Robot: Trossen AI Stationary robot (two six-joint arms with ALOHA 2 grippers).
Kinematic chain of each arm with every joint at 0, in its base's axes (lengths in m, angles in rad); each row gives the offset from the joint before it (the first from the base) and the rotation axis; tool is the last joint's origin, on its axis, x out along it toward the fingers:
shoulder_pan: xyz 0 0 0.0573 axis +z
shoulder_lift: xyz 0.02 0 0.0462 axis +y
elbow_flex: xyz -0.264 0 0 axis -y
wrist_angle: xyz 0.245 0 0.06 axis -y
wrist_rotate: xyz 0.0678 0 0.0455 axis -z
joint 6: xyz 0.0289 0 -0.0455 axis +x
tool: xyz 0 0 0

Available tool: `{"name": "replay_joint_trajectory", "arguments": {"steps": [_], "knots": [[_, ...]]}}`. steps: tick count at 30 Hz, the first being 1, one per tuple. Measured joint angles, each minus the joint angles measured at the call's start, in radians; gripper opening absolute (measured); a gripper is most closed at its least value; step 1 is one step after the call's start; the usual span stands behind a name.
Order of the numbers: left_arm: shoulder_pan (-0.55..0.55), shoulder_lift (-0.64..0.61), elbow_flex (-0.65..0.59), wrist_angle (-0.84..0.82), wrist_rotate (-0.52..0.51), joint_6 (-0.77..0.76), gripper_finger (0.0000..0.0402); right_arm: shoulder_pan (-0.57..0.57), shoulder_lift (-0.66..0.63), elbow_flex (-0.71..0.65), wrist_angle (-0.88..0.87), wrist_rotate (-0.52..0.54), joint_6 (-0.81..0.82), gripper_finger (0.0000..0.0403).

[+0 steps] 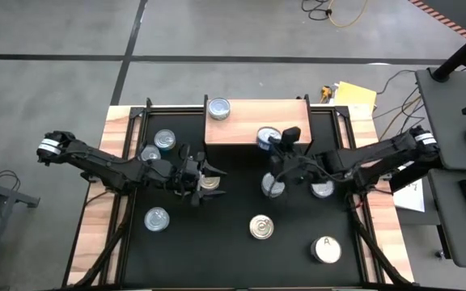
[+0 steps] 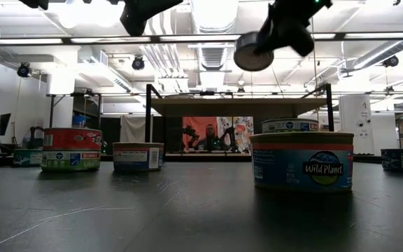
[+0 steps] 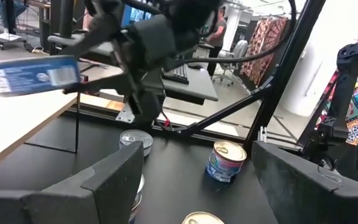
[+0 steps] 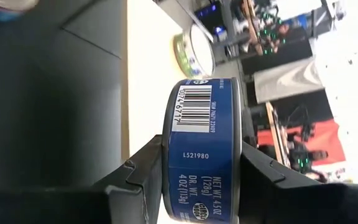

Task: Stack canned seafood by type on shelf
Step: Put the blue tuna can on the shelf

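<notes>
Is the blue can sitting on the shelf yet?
Not yet. The right gripper's fingers hold the blue can up over the shelf.

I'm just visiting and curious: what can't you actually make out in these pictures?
- Left gripper, high view: it covers the can below it.
- Held blue can, right wrist view: its lid faces away.
- Right gripper, low view: cut off by the top edge.
- Shelf, low view: cans on it are hidden.

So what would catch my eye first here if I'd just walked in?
Probably the right gripper, clamped on a blue can and holding it in the air by the wooden shelf, where one can already sits. The left gripper hangs open over the black table among the scattered cans.
</notes>
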Motion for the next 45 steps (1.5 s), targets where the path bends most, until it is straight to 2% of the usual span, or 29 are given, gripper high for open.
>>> {"name": "replay_joint_trajectory", "arguments": {"steps": [11, 24, 37, 45], "knots": [[0.000, 0.000, 0.000, -0.008, -0.001, 0.000, 0.0284, -0.089, 0.046, -0.011, -0.002, -0.069, -0.004, 0.0135], [0.000, 0.000, 0.000, -0.034, -0.001, 0.000, 0.0284, -0.134, 0.134, -0.012, -0.001, -0.071, -0.010, 0.0138], [0.000, 0.000, 0.000, -0.041, -0.001, 0.000, 0.0284, -0.140, 0.139, -0.012, 0.002, -0.068, 0.032, 0.0146], [0.000, 0.000, 0.000, -0.041, -0.002, 0.000, 0.0284, -0.144, 0.138, -0.012, 0.000, -0.075, 0.070, 0.0190]]}}
